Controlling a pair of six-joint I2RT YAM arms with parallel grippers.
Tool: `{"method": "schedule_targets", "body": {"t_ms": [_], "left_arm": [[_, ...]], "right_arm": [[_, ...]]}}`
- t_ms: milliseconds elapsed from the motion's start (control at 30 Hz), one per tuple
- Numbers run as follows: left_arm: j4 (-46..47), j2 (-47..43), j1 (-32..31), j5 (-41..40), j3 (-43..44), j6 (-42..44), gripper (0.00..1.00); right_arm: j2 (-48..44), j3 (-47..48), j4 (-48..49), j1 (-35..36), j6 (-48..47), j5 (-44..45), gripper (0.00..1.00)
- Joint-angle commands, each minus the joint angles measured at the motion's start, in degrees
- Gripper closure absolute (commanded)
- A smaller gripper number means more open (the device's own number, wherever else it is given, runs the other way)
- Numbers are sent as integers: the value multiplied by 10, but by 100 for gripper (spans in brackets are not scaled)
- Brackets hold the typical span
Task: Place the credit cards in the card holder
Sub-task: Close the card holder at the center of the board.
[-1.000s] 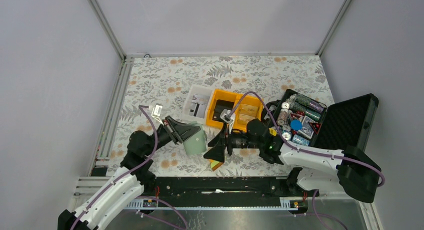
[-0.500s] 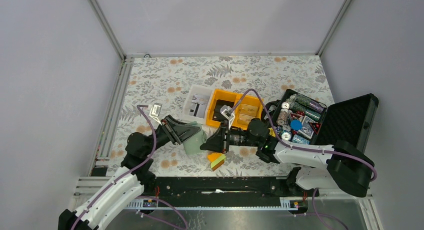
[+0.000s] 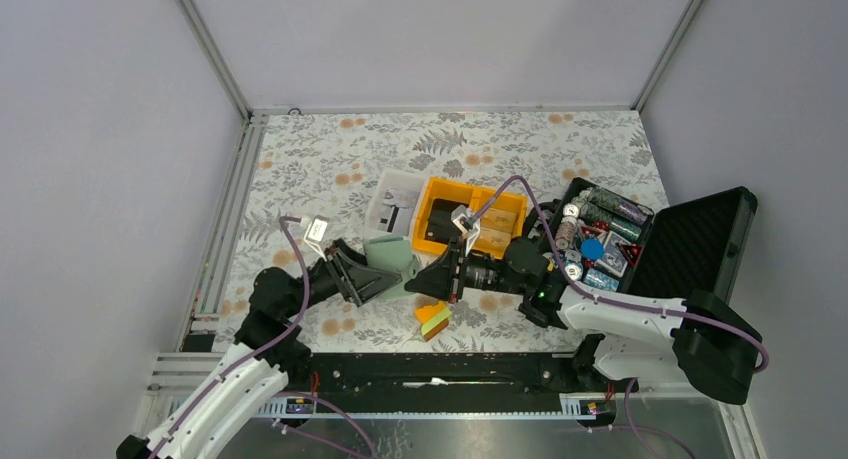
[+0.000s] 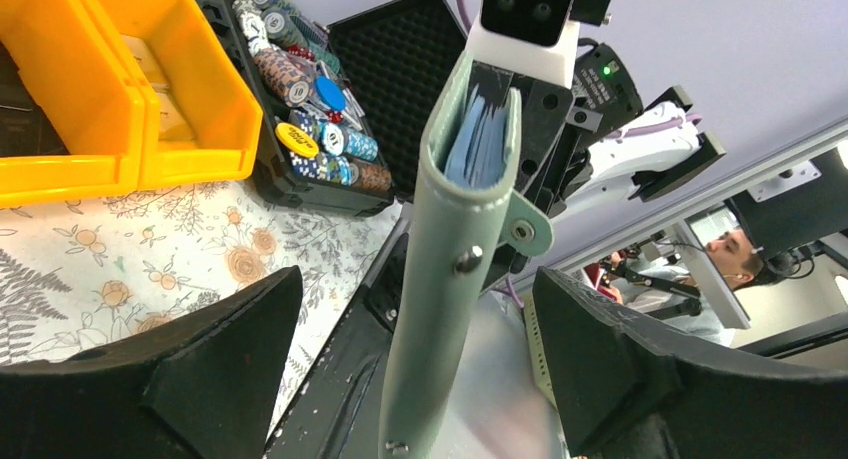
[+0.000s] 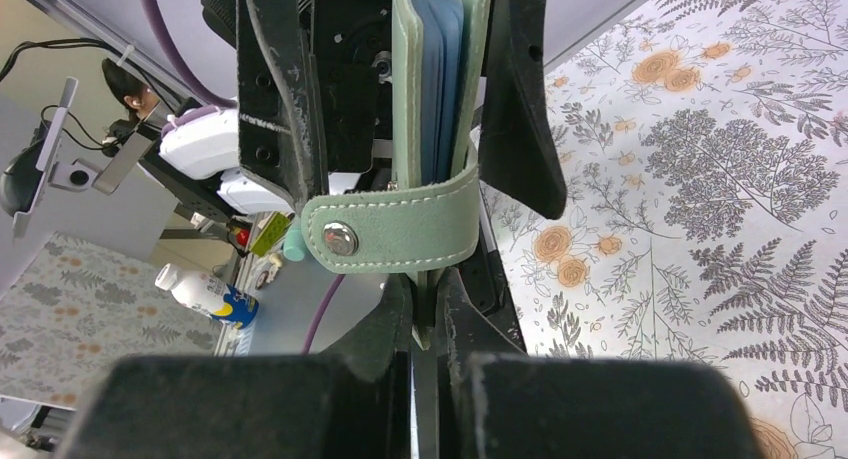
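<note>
Quick status from us. The small grey-green bifold card holder is held up on edge over the near part of the floral-print surface, between the two arms.

The right tool is clenched on the holder's lower edge, just under the snap strap. In the right wrist view we can see the light-blue inner panels edge-on between the two green covers.

The left tool is released. Its fingers are spread wide on either side of the holder and clear of it in both wrist views.

Containers, since that's what we're watching:
- The small white tray has a white card with a dark stripe lying in it.
- The left orange plastic bin holds a black card, partly hidden by the right arm's camera.
- The right orange plastic bin, touching the first, has tan cards in it.
- The big black foam-lined case sits at the right with its lid thrown back. Its tray is packed with round coloured poker chips.

An orange-yellow-green wedge block lies on the surface just below the right tool. We can't tell whether any card is in the holder's pockets.
</note>
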Motion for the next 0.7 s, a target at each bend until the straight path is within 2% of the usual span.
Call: {"method": "schedule_targets", "body": {"t_ms": [0, 33, 100, 267, 333, 500, 533, 633, 667], "left_arm": [[-56, -32, 0, 19, 30, 46, 11], [-59, -35, 0, 24, 32, 49, 13], [-60, -29, 0, 36, 35, 51, 26], [-61, -8, 0, 58, 46, 61, 71], [-64, -9, 0, 57, 48, 66, 86], [-80, -7, 0, 52, 51, 78, 100], [-86, -7, 0, 46, 52, 81, 100], [-130, -8, 0, 7, 64, 102, 100], [-161, -8, 0, -17, 71, 115, 100]], "right_arm": [[-24, 6, -1, -8, -17, 11, 100], [-26, 7, -3, -10, -17, 9, 100], [-27, 10, -10, -12, -17, 2, 100], [-27, 13, -15, -18, -17, -3, 100], [-29, 12, -24, -22, -17, -2, 100], [-53, 6, -62, -35, -26, 6, 100], [-59, 11, -82, -37, -33, 11, 92], [-84, 21, -158, -37, -62, 49, 48], [-96, 23, -185, -37, -72, 70, 38]]}}
